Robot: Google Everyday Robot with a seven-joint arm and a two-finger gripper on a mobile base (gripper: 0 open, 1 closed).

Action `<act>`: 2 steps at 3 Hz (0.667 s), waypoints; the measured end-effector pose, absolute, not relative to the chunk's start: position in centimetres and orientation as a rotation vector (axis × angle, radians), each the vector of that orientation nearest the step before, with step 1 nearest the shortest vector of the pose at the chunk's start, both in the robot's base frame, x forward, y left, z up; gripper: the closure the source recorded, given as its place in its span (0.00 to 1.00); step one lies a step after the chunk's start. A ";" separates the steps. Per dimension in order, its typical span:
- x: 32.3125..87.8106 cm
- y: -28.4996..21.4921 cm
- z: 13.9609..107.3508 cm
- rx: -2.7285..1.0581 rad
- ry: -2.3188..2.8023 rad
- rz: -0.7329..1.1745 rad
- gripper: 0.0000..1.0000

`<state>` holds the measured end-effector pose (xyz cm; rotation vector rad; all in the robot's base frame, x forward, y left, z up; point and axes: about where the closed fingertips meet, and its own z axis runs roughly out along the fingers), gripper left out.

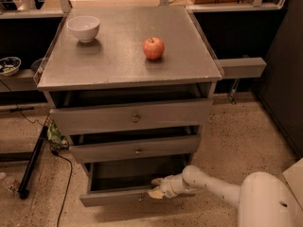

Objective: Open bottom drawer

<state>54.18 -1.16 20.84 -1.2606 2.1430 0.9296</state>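
Observation:
The bottom drawer of the grey cabinet is pulled out, its dark inside showing above the slim front. My gripper sits at the top edge of that drawer front, right of its middle, at the end of the white arm reaching in from the lower right. The small knob is near the gripper, below it.
Above are the middle drawer and the top drawer, both slightly out. A white bowl and a red apple rest on the cabinet top. A black pole and cable lie on the floor at left.

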 end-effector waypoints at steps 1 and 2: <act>54.2 -1.2 20.8 -1.261 2.143 0.930 0.51; 54.2 -1.2 20.8 -1.261 2.143 0.930 0.28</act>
